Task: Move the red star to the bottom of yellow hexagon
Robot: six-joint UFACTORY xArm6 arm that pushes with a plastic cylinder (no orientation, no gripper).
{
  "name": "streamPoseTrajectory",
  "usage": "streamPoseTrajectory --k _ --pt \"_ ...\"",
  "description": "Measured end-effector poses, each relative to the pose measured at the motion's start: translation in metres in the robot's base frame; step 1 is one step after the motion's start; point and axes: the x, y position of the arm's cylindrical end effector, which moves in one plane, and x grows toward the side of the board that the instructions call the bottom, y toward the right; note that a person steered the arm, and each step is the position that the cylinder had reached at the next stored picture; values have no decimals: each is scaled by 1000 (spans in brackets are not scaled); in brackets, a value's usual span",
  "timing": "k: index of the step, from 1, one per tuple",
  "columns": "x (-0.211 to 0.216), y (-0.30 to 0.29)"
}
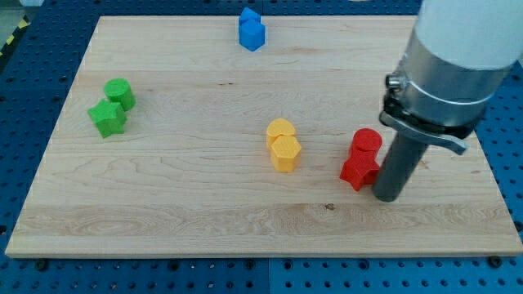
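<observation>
The red star (358, 172) lies on the wooden board at the view's right, just below a round red block (367, 141) that touches it. The yellow hexagon (286, 153) stands near the middle, touching another yellow block (279, 131) just above it. My tip (385, 196) rests on the board right beside the red star, on its right and slightly lower, touching or nearly touching it. The star is to the right of the hexagon and a little lower.
Two green blocks, one round (120, 92) and one star-shaped (107, 118), sit at the view's left. Two blue blocks (252, 29) sit at the top centre. The board's edge (261, 255) runs along the bottom, with a blue perforated table around it.
</observation>
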Motion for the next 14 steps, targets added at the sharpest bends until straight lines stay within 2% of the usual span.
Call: streamPoseTrajectory --k 1,2,3,6,8,11,14 --pt "-2 54" --pt "-33 55" --pt "-43 46" --pt "-36 -16" --pt "-15 -33" --pt "-39 -40" --pt "-15 -56"
